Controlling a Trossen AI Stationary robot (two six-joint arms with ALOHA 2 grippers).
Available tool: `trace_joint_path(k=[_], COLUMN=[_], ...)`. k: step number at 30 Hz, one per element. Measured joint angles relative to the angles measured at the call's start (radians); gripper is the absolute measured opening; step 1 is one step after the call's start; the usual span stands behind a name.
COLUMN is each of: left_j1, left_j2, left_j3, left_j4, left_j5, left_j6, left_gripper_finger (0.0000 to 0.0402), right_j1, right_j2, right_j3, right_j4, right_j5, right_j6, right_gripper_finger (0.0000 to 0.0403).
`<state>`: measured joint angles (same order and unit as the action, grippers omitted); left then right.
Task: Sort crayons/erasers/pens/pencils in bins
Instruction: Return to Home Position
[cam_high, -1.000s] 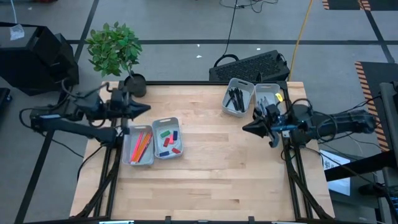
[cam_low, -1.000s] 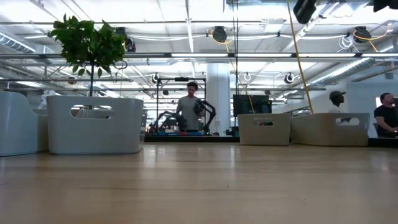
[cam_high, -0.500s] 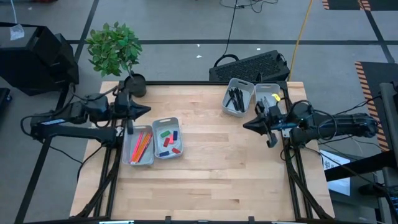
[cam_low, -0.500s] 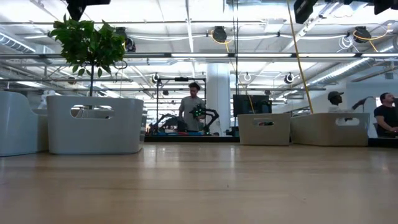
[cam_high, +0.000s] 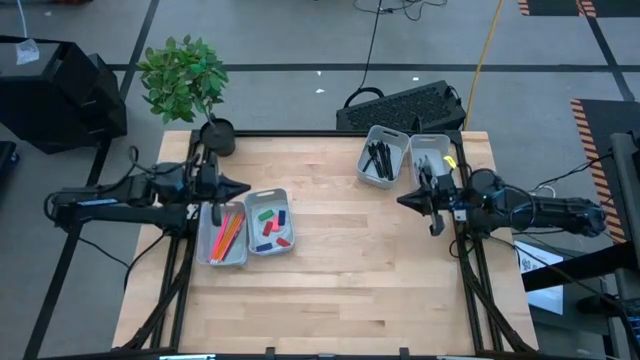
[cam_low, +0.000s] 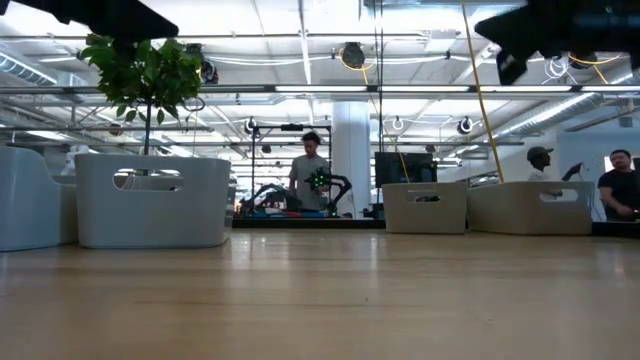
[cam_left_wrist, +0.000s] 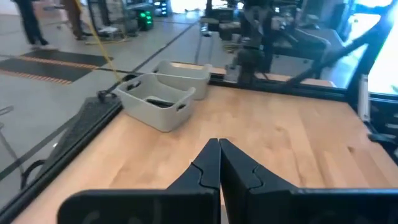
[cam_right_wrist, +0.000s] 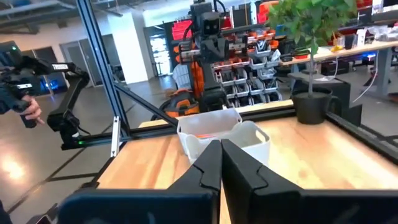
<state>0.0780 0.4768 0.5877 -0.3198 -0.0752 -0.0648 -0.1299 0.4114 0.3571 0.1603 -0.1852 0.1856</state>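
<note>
Across the wooden worktop (cam_high: 330, 270) my four bins sit as two pairs. Near my left arm, one bin (cam_high: 226, 235) holds the orange and pink pencils (cam_high: 229, 232), and touching it the next bin (cam_high: 269, 221) holds red, green and blue erasers (cam_high: 268, 226). At the far edge by my right arm, one bin (cam_high: 383, 156) holds the black pens (cam_high: 379, 159); its neighbour (cam_high: 430, 154) stands beside it, contents partly hidden. My left pincer (cam_high: 240, 188) hovers above the pencil bin's far end, fingers (cam_left_wrist: 208, 163) clenched together on nothing. My right pincer (cam_high: 403, 200) hangs just beside the right pair, likewise clenched, empty. A potted plant (cam_high: 186, 80) stands at the far left corner.
</note>
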Motion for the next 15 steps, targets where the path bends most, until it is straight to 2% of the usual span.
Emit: trace_joint_path(k=[5,8,15], left_j1=[0.0,0.0,-0.001], left_j2=[0.0,-0.027,-0.123], left_j3=[0.005,-0.02,-0.18], left_j4=[0.01,0.014,0.119], left_j5=[-0.058,-0.059,0.034], left_j6=[-0.011,0.007,-0.022], left_gripper_finger=[0.0003,0.0002,0.0003], right_j1=[0.0,0.0,0.0], right_j2=[-0.137,-0.217,-0.355], right_j3=[-0.125,-0.192,-0.335], right_j4=[-0.001,0.015,0.128], right_j5=[0.0,0.0,0.001], right_j6=[0.042,0.055,0.06], right_gripper_finger=[0.0004,0.0004,0.0004])
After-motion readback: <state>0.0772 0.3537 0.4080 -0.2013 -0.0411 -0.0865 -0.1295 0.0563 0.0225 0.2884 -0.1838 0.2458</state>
